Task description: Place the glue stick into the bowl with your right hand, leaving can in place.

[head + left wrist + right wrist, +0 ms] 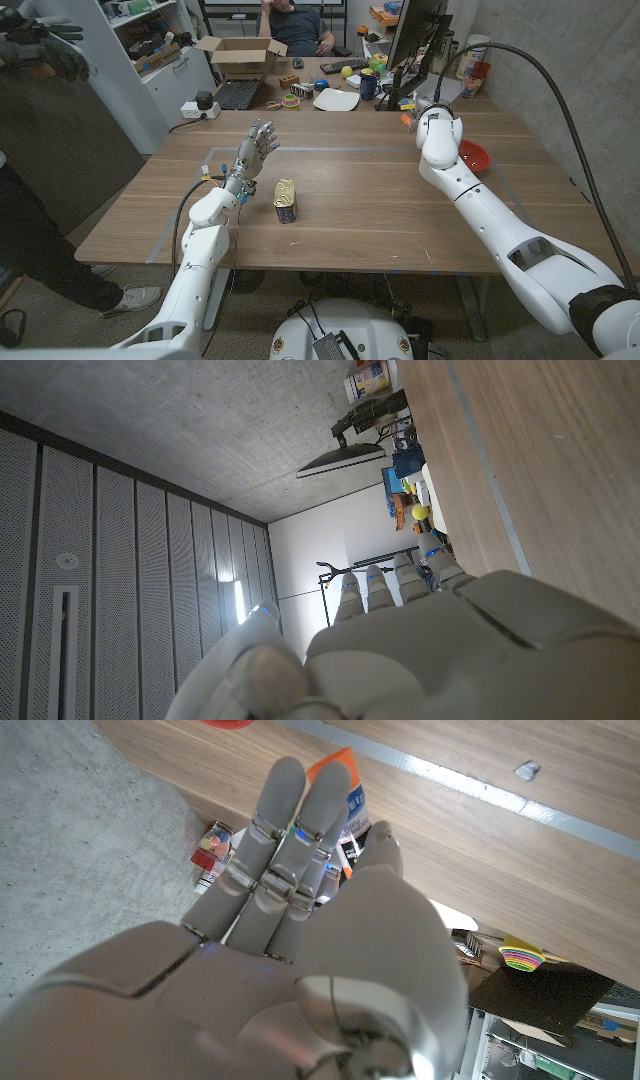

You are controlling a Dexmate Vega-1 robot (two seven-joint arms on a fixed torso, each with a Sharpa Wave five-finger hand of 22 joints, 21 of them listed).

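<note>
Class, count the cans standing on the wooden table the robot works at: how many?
1: the can stands near the table's front edge, just beside the left hand. Others may hide behind the right arm.

Beyond my wooden table (350,215) I see a second desk carrying an open cardboard box (243,55), a laptop (237,94), a white plate (336,99) and a dark monitor (412,40). A person (292,25) sits behind that desk. A white shelving unit (150,50) stands at far left.
</note>
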